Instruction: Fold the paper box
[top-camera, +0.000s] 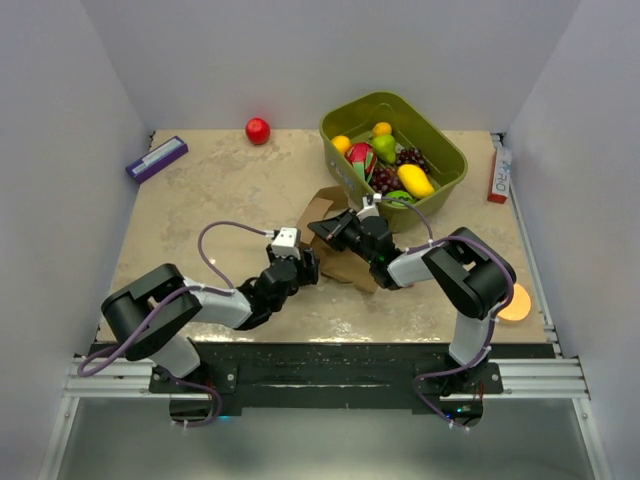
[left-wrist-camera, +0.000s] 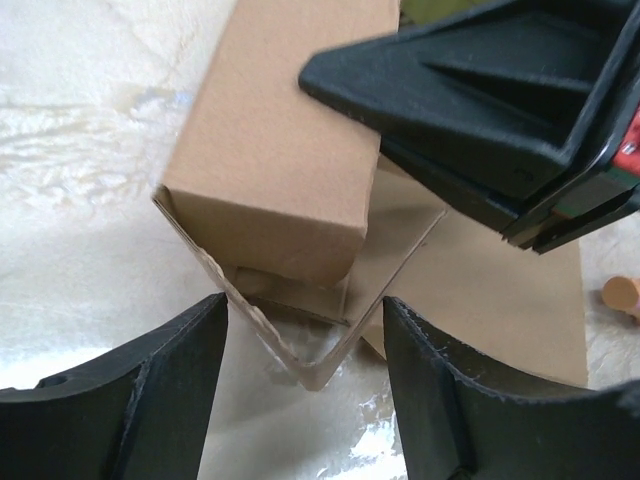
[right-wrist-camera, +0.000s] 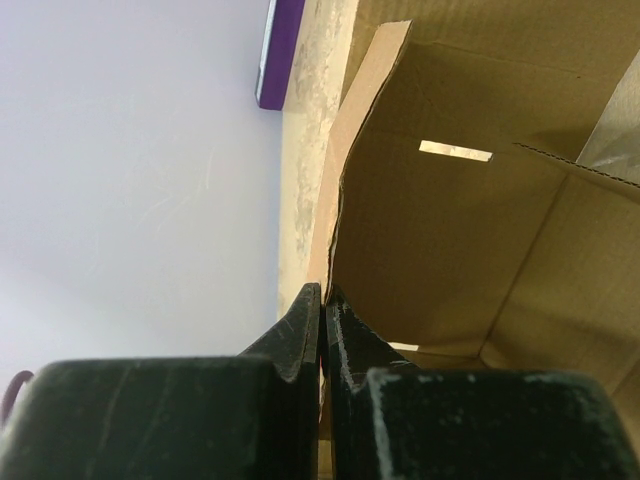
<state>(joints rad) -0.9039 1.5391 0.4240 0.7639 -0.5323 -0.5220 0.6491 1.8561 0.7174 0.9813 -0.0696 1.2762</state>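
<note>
The paper box (top-camera: 345, 262) is plain brown cardboard, partly folded, with flaps sticking out, in the middle of the table between my two grippers. My right gripper (top-camera: 326, 231) is shut on the edge of one box wall (right-wrist-camera: 335, 225); the right wrist view looks into the open box (right-wrist-camera: 450, 250). My left gripper (top-camera: 306, 266) is open at the box's near left side. In the left wrist view a cardboard corner (left-wrist-camera: 318, 368) points into the gap between the open fingers (left-wrist-camera: 170, 370), touching neither, with the folded box side (left-wrist-camera: 280, 150) beyond and the right gripper (left-wrist-camera: 480, 110) above it.
A green bin (top-camera: 451, 153) full of toy fruit stands just behind the box. A red apple (top-camera: 258, 130) and a purple-and-white flat box (top-camera: 157, 157) lie at the back left. A red-and-white slim box (top-camera: 498, 172) leans at the right edge. An orange disc (top-camera: 517, 303) lies front right.
</note>
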